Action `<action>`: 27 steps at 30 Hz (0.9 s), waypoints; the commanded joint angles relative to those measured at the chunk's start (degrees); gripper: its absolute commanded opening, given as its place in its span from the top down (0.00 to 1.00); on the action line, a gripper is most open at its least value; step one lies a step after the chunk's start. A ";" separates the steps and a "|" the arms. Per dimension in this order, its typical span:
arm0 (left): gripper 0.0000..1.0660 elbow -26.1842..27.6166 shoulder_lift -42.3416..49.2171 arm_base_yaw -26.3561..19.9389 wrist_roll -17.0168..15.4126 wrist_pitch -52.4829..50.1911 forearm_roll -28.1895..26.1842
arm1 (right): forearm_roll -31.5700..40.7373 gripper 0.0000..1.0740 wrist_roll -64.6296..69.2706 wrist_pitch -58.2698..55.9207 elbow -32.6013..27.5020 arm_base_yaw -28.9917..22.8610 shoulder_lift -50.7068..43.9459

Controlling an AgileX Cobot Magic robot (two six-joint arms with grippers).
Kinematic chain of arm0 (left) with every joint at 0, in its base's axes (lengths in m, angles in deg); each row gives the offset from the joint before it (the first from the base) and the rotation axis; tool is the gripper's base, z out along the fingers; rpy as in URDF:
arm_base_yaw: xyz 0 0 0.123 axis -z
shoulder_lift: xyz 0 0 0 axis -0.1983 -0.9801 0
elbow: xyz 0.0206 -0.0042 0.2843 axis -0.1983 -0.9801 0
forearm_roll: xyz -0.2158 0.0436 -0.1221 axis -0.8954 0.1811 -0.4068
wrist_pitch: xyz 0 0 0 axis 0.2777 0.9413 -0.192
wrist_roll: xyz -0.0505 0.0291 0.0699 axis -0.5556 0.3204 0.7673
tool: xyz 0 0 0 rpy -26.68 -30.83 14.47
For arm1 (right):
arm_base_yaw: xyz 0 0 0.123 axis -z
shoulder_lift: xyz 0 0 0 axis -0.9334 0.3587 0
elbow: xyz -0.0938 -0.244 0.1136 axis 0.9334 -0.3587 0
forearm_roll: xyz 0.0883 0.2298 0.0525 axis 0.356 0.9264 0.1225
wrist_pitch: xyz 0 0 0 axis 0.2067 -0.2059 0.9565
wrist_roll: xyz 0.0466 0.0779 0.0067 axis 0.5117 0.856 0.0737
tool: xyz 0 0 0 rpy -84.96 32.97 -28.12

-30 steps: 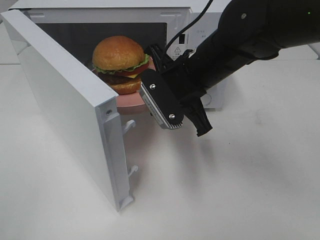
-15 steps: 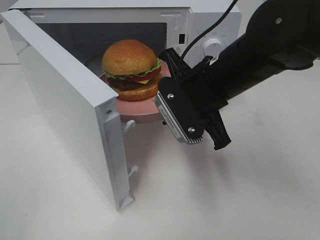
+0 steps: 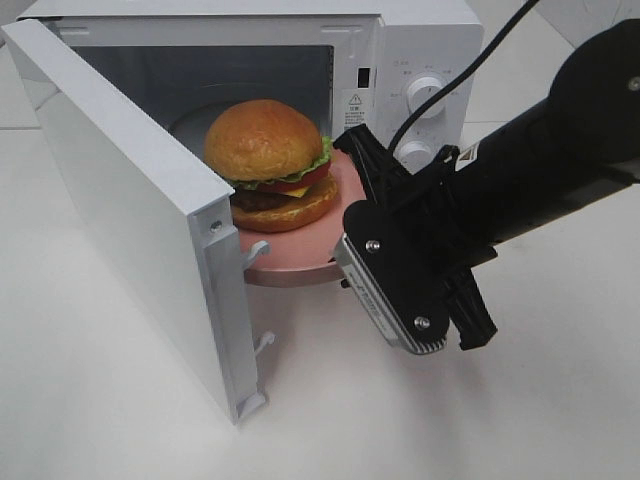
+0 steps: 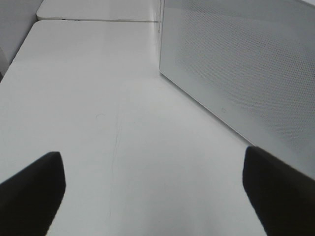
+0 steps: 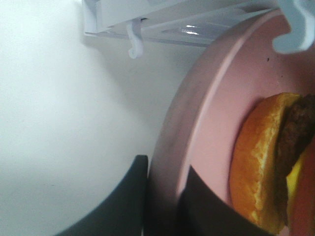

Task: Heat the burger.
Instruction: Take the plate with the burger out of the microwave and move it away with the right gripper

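From high, the burger point(image 3: 270, 165) sat on a pink plate point(image 3: 300, 255) at the open microwave point(image 3: 410, 60) mouth, on its way out; right gripper point(image 3: 352, 178) at its 3 o'clock. Left wrist: left gripper point(image 4: 147, 189) gaped empty. Right wrist: fingers point(image 5: 129, 196) clamped the plate rim.

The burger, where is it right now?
In the exterior high view the burger sits on a pink plate at the open mouth of the microwave, with the right claw pinching the plate's rim.
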 commanded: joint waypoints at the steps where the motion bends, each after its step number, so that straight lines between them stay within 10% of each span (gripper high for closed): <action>1: 0.16 -0.23 1.09 -0.06 0.11 -0.29 0.00 | 1.15 1.00 0.57 4.70 -2.23 -0.17 -3.67; 12: 0.16 -0.23 1.09 -0.06 0.11 -0.29 0.00 | 0.52 1.00 3.72 7.10 -6.88 -0.17 -7.85; 27: 0.16 -0.23 1.09 -0.06 0.11 -0.29 0.00 | -17.53 1.00 24.47 8.48 -15.30 -0.17 -17.93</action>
